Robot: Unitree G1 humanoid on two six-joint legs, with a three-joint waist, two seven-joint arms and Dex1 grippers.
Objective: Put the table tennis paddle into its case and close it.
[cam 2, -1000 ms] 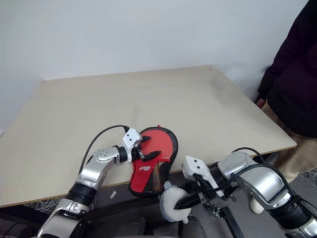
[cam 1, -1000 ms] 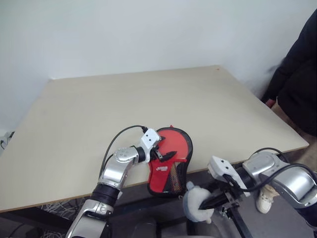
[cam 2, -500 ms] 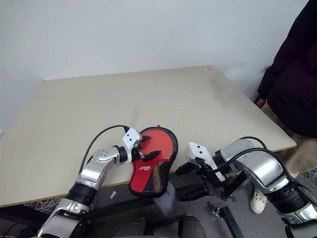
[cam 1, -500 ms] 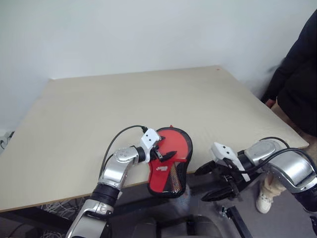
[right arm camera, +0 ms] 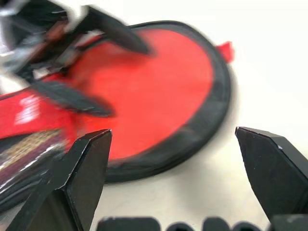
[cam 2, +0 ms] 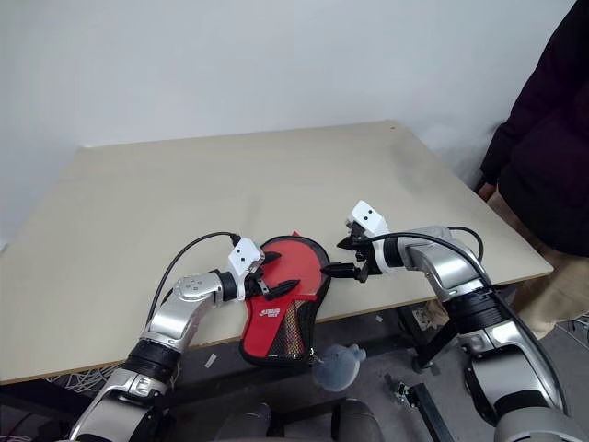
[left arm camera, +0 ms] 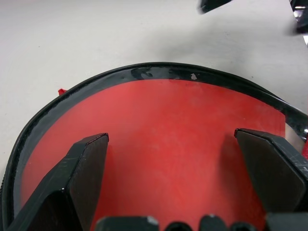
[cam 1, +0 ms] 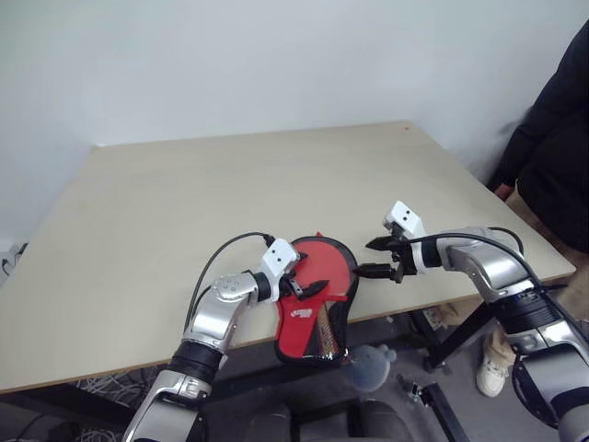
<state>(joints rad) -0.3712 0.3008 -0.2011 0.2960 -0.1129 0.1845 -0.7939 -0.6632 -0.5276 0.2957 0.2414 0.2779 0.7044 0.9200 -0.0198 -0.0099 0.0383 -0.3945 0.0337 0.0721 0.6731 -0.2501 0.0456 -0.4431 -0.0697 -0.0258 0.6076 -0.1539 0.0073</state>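
The left gripper [cam 1: 301, 276] sits over the red face of the case [cam 1: 317, 299] with its two black fingers [left arm camera: 82, 175] spread wide. In the left wrist view the fingers stand apart above the red panel, one toward each side of the round head, with nothing caught between them; whether their tips touch the plastic window I cannot tell. The right gripper [cam 1: 379, 259] hangs just beside the far right edge of the case, over the table [cam 1: 184, 212], pointing in toward the left gripper. Its fingers [right arm camera: 86, 178] are also spread and empty; the right wrist view looks between them onto the black zipper edging and the round red face, with the left gripper's fingers lying over it.

The case lies at the near edge of the table, round end on the tabletop, narrow end hanging over the edge toward the robot. Through its clear window show the red panel, a white logo and a darker patterned patch near the narrow end. Whether the paddle is inside cannot be made out. A small red tab [right arm camera: 225, 50] sticks out at the rim of the round end. A pale plush charm [cam 1: 367, 364] shows below the table edge, under the narrow end of the case.

A person [cam 1: 557, 157] in dark clothing stands at the right side of the table.
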